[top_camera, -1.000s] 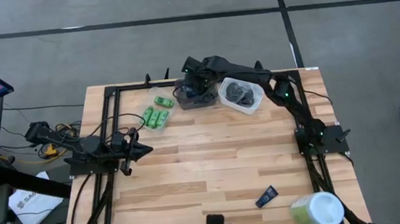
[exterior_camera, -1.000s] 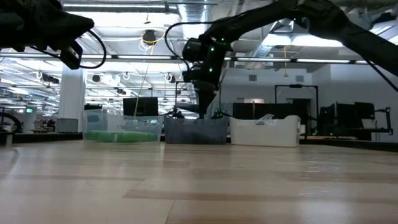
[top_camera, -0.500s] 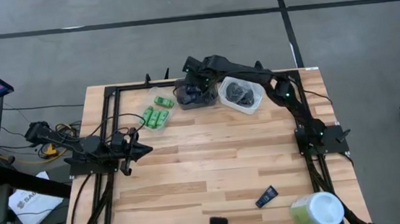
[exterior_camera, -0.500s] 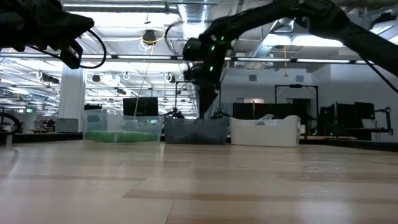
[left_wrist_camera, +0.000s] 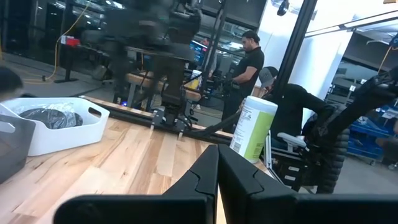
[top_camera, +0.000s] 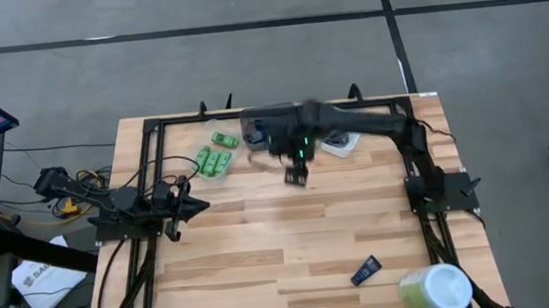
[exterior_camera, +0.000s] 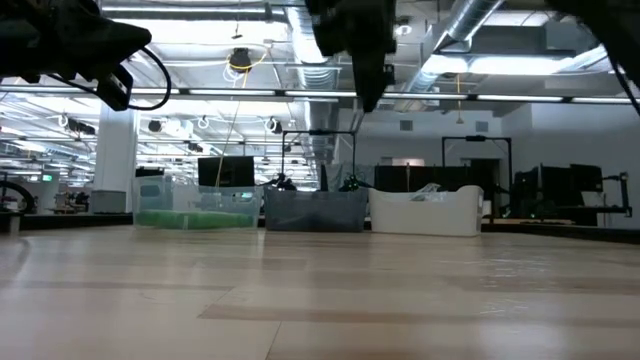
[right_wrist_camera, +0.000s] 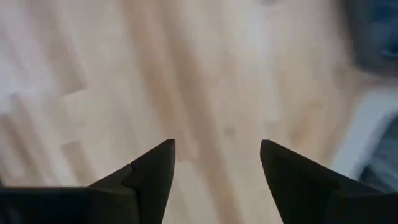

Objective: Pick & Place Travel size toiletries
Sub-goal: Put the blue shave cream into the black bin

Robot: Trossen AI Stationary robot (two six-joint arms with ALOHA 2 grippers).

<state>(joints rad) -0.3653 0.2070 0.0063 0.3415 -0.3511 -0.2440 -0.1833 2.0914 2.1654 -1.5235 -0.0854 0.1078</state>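
Right gripper (top_camera: 296,175) hangs above bare wood, fingers spread wide with nothing between them; in its wrist view only blurred planks show between the two dark fingers (right_wrist_camera: 152,171).

Landmark: the dark grey tub (top_camera: 256,134) at the table's far edge, middle.

Left to right:
- Left gripper (top_camera: 194,207) sits well to the tub's left and nearer the camera side, close to the table's left edge, fingers pressed together, empty. Its arm lies across the black frame rail (top_camera: 153,175) there.
- Green bottles (top_camera: 214,162) lie in a clear tub just left of the dark grey tub, near the far edge; one more green bottle (top_camera: 224,138) lies behind them, between that cluster and the landmark.
- Right gripper hovers just in front of the dark grey tub, slightly to its right, well above the table in the low view (exterior_camera: 352,45).
- White tub (top_camera: 342,145) stands just right of the landmark, largely hidden by the right arm; the left wrist view shows dark grey lumps (left_wrist_camera: 46,116) inside it.
- Dark blue sachet (top_camera: 366,269) lies alone well in front and right of the landmark, near the table's front edge.
- Pale green-and-white cylinder (top_camera: 434,291) stands at the front right corner, just beside the sachet.

Wooden table (top_camera: 263,245): the whole middle, from the tubs forward to the front edge, is open planks.
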